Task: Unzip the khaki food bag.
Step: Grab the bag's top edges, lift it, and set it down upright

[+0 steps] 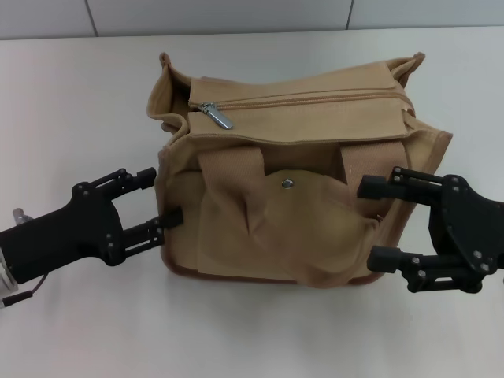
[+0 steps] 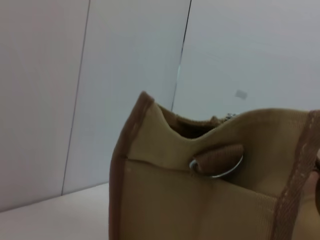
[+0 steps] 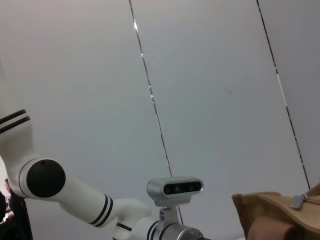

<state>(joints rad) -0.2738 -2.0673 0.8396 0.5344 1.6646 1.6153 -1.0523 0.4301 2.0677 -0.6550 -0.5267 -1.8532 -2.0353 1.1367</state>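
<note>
The khaki food bag point(image 1: 299, 228) stands in the middle of the white table, front pocket and metal snap point(image 1: 287, 183) facing me. Its top zipper looks closed, with the silver pull point(image 1: 216, 115) lying at the bag's left end. My left gripper point(image 1: 161, 197) is open at the bag's left side, fingertips touching the fabric. My right gripper point(image 1: 376, 224) is open at the front right corner, fingers against the bag. The left wrist view shows the bag's end panel point(image 2: 200, 200) with a metal ring point(image 2: 220, 169). The right wrist view catches a bag corner point(image 3: 270, 215) and the pull point(image 3: 298, 201).
The white table point(image 1: 79, 94) stretches around the bag, with a grey panelled wall point(image 1: 236, 16) behind it. In the right wrist view the robot's left wrist camera point(image 3: 175, 187) and a white arm point(image 3: 65, 192) show in front of the wall.
</note>
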